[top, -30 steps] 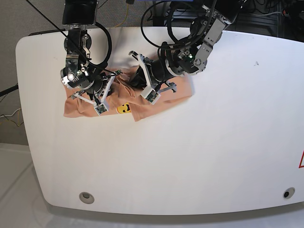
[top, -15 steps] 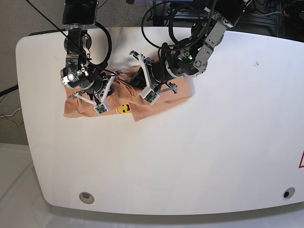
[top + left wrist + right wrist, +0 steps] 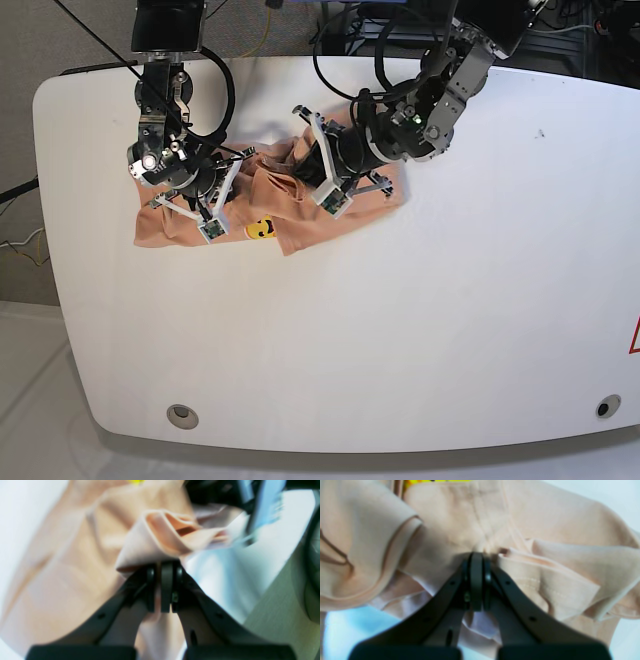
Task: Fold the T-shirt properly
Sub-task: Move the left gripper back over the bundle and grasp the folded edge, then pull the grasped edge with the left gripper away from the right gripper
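The peach T-shirt [image 3: 292, 232] lies crumpled on the far left part of the white table [image 3: 400, 330], its yellow mark [image 3: 260, 229] facing up. My left gripper [image 3: 298, 176] is shut on a raised fold near the shirt's middle. In the left wrist view its jaws [image 3: 162, 566] pinch bunched fabric [image 3: 75, 580]. My right gripper [image 3: 200, 192] is over the shirt's left part, shut on the cloth. The right wrist view shows that gripper [image 3: 476, 556] closed on a gathered seam of the T-shirt [image 3: 545, 530]. Both arms hide part of the shirt.
The table's far edge runs just behind both arms, with black cables [image 3: 350, 30] beyond it. Two round holes [image 3: 181, 415] [image 3: 606, 407] sit near the front edge. A red mark [image 3: 634, 338] shows at the right edge.
My left arm has shifted to the right in the base view, drawing the pinched fold with it, but the shirt's right edge has stayed about where it was. The right arm has stayed put.
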